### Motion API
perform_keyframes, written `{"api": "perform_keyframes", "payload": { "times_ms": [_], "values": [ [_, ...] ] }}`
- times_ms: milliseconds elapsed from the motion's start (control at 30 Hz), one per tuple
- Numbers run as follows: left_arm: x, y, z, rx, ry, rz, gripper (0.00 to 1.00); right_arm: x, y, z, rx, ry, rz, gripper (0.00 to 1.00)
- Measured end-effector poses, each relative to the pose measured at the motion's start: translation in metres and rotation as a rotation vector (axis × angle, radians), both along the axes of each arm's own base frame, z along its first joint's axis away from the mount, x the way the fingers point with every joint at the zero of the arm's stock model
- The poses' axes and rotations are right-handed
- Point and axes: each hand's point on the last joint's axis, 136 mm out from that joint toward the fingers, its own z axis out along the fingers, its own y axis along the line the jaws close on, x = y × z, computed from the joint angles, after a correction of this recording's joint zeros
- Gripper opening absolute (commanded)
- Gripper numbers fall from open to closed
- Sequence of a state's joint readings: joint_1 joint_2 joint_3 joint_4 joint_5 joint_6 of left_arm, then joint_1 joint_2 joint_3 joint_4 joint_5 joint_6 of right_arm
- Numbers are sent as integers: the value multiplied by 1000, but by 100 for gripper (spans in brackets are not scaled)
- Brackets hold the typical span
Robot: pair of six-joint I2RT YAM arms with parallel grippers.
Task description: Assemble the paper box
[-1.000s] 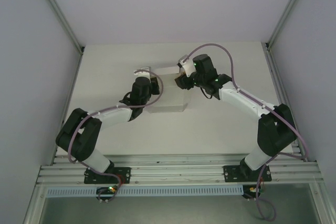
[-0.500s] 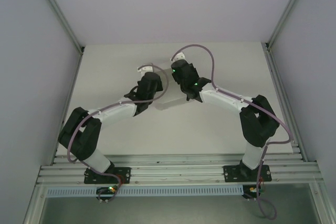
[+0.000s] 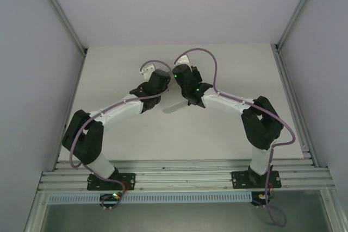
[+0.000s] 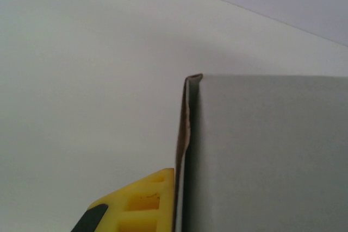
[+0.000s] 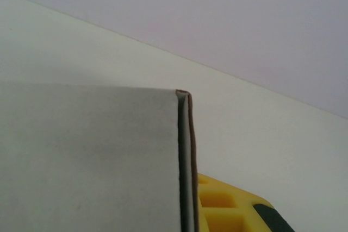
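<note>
Two arms, the left arm [image 3: 117, 111] and the right arm [image 3: 228, 101], meet over the middle of the pale matte surface [image 3: 217, 129] in the top view. The paper box [image 3: 175, 107] shows as a thin white sliver tilted between their wrists.

Left wrist view: the left pincer [image 4: 175, 188] pinches the box, its ribbed yellow plastic finger [image 4: 144, 202] flat against a folded cardboard edge. The plain panel looks grey in shade.

Right wrist view: the right pincer [image 5: 198, 194] nips the opposite folded edge, brown along the cut.
</note>
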State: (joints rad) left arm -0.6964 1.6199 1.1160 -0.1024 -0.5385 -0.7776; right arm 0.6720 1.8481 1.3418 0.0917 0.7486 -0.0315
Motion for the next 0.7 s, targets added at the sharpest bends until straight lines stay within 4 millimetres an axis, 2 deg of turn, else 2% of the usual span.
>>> {"api": "perform_keyframes", "payload": {
  "times_ms": [100, 233, 333, 400, 467, 500, 600, 700],
  "values": [
    [4, -5, 0, 3, -30, -56, 0, 0, 0, 2, 24, -15, -5, 16],
    [-2, -12, -14, 18, -55, -153, 0, -7, -4, -16, 109, 39, 53, 26],
    [-2, -16, -15, 16, -55, -200, 0, -11, -7, -24, 207, 67, 140, 35],
    [-1, -18, -13, 14, -63, -213, 0, -14, -5, -22, 288, 67, 211, 68],
    [0, -19, -11, 11, -72, -218, 0, -21, -2, -23, 338, 79, 288, 84],
    [1, -20, -10, 11, -76, -221, 0, -25, 0, -24, 363, 89, 322, 98],
    [1, -21, -8, 19, -83, -234, 0, -41, 12, -21, 417, 118, 442, 100],
    [3, -24, -5, 35, -90, -268, 0, -62, 23, -5, 470, 121, 540, 100]
  ]
}}
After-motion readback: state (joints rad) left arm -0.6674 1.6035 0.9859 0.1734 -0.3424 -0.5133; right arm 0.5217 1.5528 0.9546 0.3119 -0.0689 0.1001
